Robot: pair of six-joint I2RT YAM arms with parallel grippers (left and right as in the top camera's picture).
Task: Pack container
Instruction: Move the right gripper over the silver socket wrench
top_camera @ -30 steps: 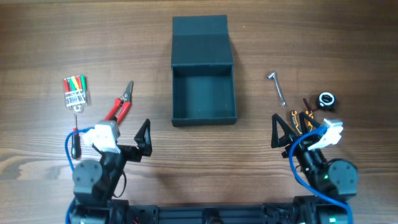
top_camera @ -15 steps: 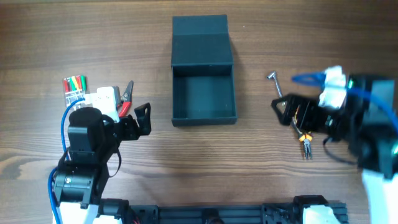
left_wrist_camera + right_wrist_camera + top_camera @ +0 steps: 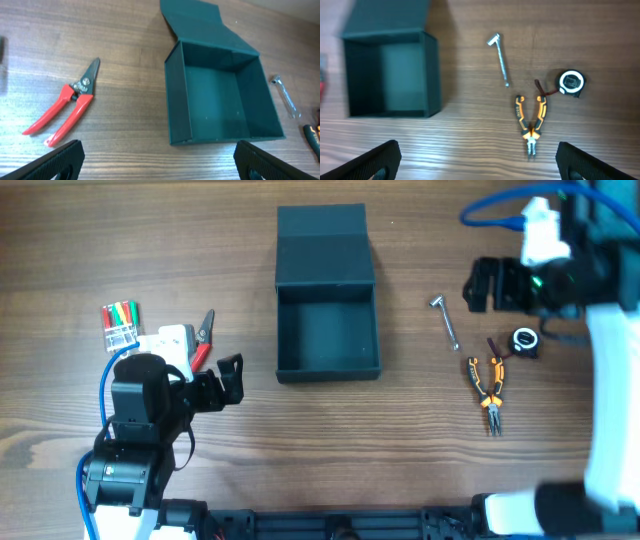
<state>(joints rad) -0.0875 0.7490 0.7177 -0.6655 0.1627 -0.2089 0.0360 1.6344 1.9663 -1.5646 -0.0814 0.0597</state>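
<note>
The container [image 3: 328, 330] is a dark teal box standing open and empty at the table's middle back, its lid [image 3: 323, 242] folded flat behind it. It also shows in the left wrist view [image 3: 220, 95] and the right wrist view [image 3: 390, 75]. My left gripper [image 3: 230, 380] is open and empty, left of the box's front corner, next to red cutters [image 3: 203, 340]. In its own view the left gripper [image 3: 160, 165] hovers over bare wood, cutters [image 3: 65, 105] to the left. My right gripper [image 3: 485, 285] is open and empty, held high at the back right; in its own view [image 3: 480, 162] it is over bare wood.
Right of the box lie a metal wrench [image 3: 446, 320], orange pliers [image 3: 487, 385] and a small tape measure [image 3: 524, 340]; all three show in the right wrist view: wrench [image 3: 501, 60], pliers [image 3: 530, 122], tape measure [image 3: 569, 82]. A case of coloured bits [image 3: 120, 325] sits far left.
My right arm has risen and swung from the front right to the back right, uncovering the pliers. My left arm moved forward beside the red cutters, then stayed put.
</note>
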